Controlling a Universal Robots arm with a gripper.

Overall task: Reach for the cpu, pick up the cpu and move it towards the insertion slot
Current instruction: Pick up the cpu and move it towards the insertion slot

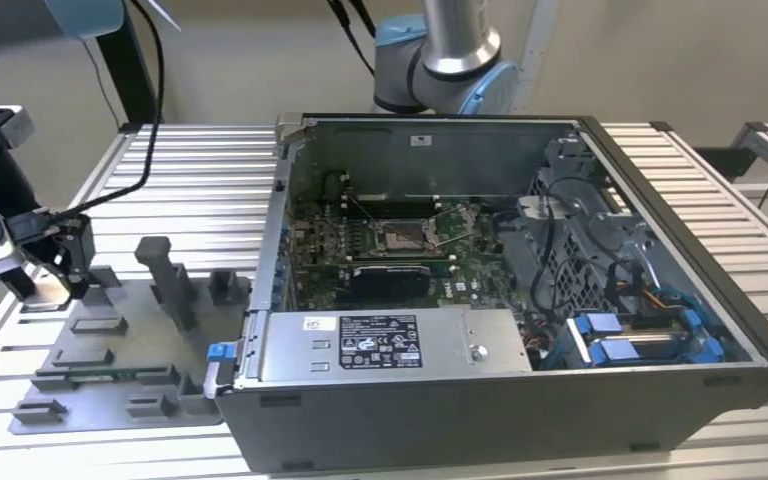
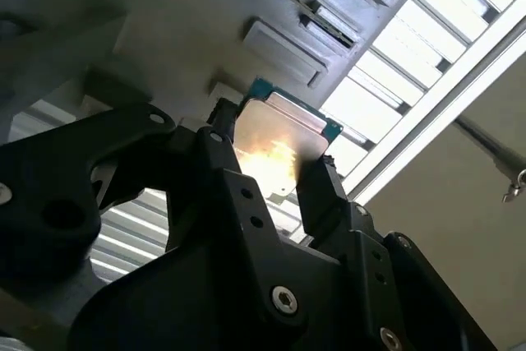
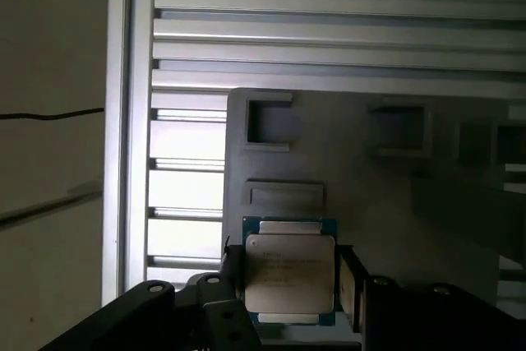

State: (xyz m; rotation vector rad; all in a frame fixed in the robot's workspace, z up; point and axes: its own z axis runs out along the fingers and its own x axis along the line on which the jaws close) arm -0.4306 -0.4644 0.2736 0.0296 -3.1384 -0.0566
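Hand (image 3: 290, 285) is clamped on the cpu (image 3: 290, 273): one finger on each of two opposite edges, silvery lid facing the first wrist view. The second wrist view shows the same grip, chip pinched at the fingertips (image 2: 320, 182). The grey fixture plate (image 1: 117, 370) sits just below the hand on the slatted tabletop (image 1: 184, 170). The insertion slot (image 1: 402, 237) is well apart from the hand, inside the open computer case (image 1: 678, 200), towards the exterior view's right.
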